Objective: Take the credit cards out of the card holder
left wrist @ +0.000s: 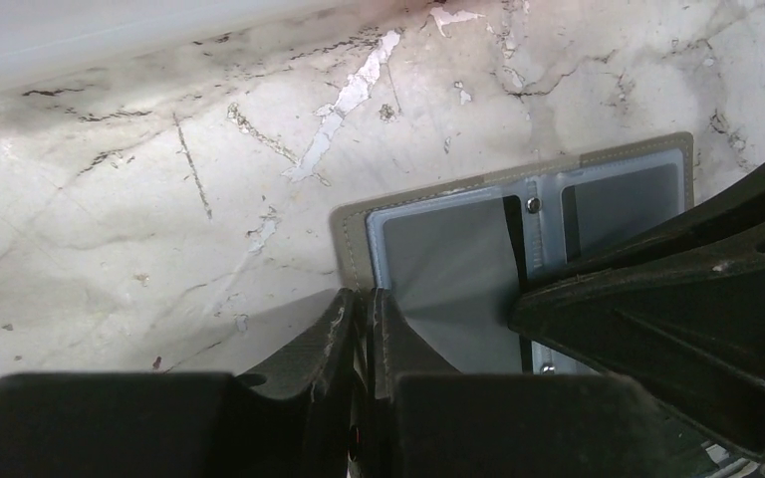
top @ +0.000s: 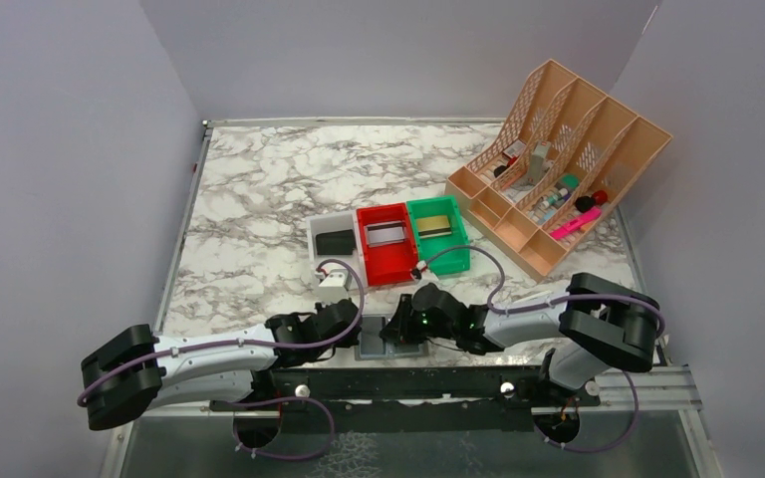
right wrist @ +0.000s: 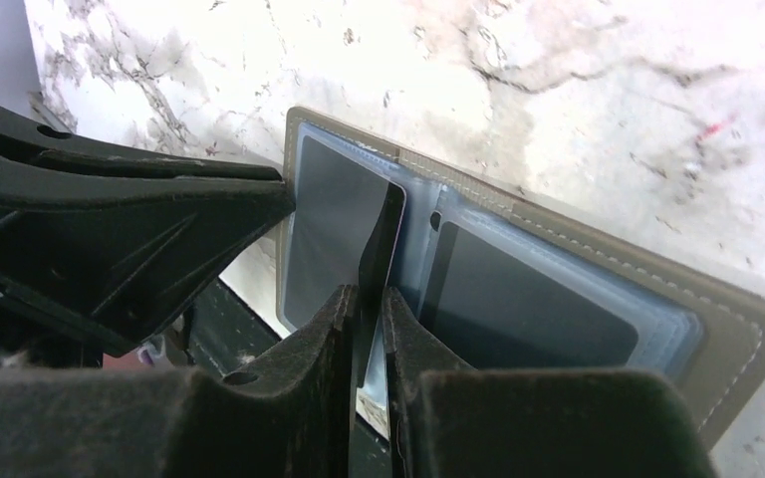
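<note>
The card holder (top: 382,342) lies open at the table's near edge, between both grippers. Its pale blue sleeves and tan-grey stitched border (right wrist: 598,244) show in the right wrist view. My left gripper (left wrist: 369,299) is shut on the card holder's near-left edge (left wrist: 354,234), pinning it. My right gripper (right wrist: 367,294) is closing on a thin black credit card (right wrist: 381,234), which stands on edge over the holder's middle fold. That card also shows as a dark sliver (left wrist: 511,234) in the left wrist view. Dark cards remain in the sleeves (right wrist: 518,299). From above, the arms hide most of the holder.
Behind the holder stand a white bin (top: 321,231) holding a black card, a red bin (top: 367,249) and a green bin (top: 458,244), each with a card inside. A tan desk organiser (top: 558,164) sits at the back right. The metal base rail (top: 408,383) runs just below the holder.
</note>
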